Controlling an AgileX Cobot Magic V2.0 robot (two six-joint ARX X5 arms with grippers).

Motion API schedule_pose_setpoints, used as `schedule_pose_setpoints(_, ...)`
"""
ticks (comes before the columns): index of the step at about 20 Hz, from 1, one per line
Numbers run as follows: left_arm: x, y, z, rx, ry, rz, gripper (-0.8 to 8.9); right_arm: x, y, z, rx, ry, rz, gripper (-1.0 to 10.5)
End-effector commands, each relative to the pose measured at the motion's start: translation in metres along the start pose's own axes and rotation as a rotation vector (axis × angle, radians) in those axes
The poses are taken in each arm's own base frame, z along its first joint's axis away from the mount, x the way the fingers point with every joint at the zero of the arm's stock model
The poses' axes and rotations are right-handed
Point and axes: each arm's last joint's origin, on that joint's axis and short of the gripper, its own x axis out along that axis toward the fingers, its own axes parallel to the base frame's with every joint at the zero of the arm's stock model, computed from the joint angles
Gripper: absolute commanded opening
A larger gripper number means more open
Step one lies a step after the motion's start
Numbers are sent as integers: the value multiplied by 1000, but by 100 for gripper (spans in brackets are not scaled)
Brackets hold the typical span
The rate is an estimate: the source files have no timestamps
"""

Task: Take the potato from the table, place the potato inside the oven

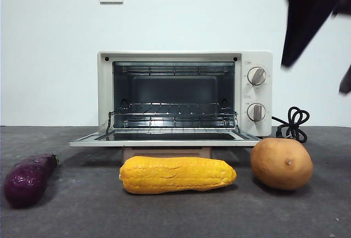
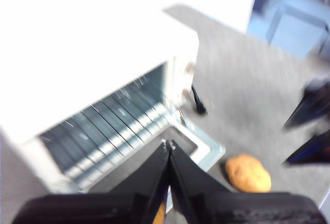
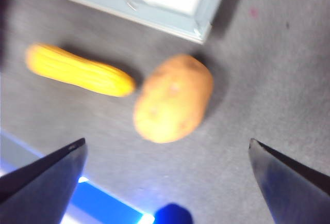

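A dark grey speckled table [image 1: 175, 216] meets a white wall. The tan-brown potato [image 1: 281, 163], smooth with a small dimple, sits near the table's right edge, before the open oven [image 1: 185, 95]. The right gripper [image 3: 167, 152] hangs above it, jaws wide apart. The left gripper [image 2: 168, 144] has its jaws together.

Your left gripper [image 2: 168, 144] has its two black jaws pressed together, tips touching. Just past the tips you see the oven [image 2: 103, 69] with its door down and its wire rack [image 2: 111, 126] showing. The potato [image 2: 248, 173] sits on the grey table [image 2: 247, 90], off to one side of the jaws.
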Motion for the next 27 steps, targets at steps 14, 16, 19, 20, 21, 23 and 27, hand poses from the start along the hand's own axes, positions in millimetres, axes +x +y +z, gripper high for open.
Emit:
schedule_pose_setpoints(14,-74,-14,-22,-7,5,76,-8,116,7,19,51,208,-108,253)
schedule_pose_setpoints(16,-74,-14,-22,-6,1,77,-8,116,8,20,46,201,-106,62)
schedule_pose_setpoints(19,-74,-14,-21,-4,2,77,-8,107,10,20,39,189,-104,-17)
schedule_pose_setpoints(20,-74,-14,-22,-3,2,78,-8,102,11,20,36,173,-100,-17)
schedule_pose_setpoints(21,-73,-14,-22,-2,4,89,-8,92,15,21,27,143,-93,-17)
schedule_pose_setpoints(23,-73,-12,-22,15,11,133,-8,67,22,22,6,48,-71,-17)
schedule_pose_setpoints(27,-73,-12,-23,18,24,151,-8,29,36,39,-28,-276,-2,-18)
